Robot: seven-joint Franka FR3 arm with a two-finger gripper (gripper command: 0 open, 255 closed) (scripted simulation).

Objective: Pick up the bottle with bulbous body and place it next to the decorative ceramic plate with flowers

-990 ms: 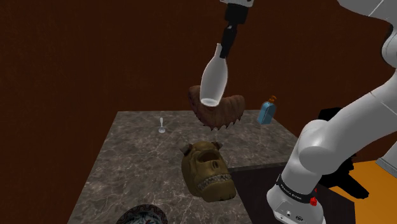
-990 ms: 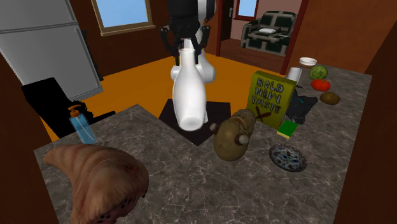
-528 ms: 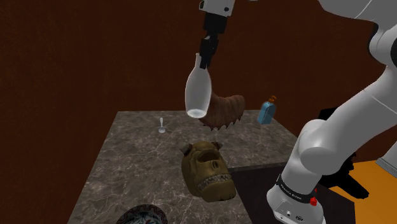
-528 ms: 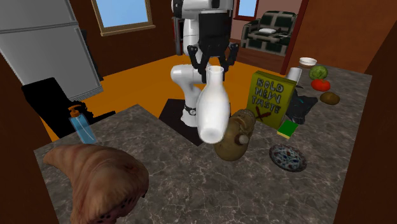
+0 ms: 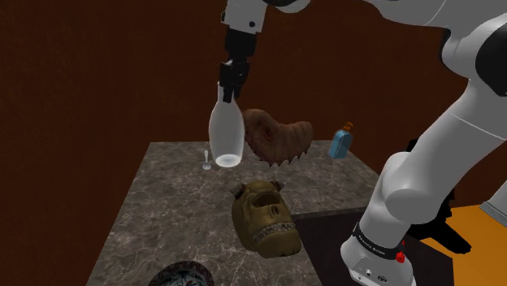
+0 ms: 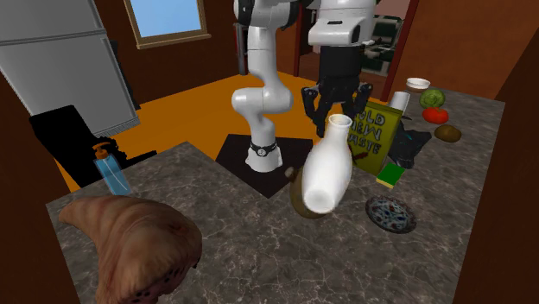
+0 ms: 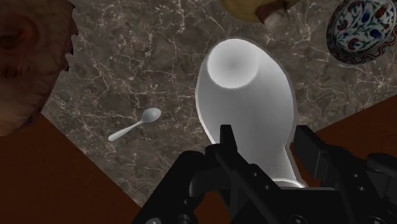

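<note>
Carried farther leftward in the shoulder view, the white bottle [image 5: 227,134] hangs neck-clamped in my gripper [image 5: 228,88]; mid-transport, next I must descend beside the flowered plate [image 6: 390,213].

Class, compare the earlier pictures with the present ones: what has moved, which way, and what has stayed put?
The black claw, shut on the neck of the white bulbous bottle, carried it through the air toward the shoulder view's left, the second exterior view's right, nearer the flowered round plate. Nothing was let go. The brown horn-shaped object, olive mask-like head, small blue bottle and white spoon stayed put.
</note>
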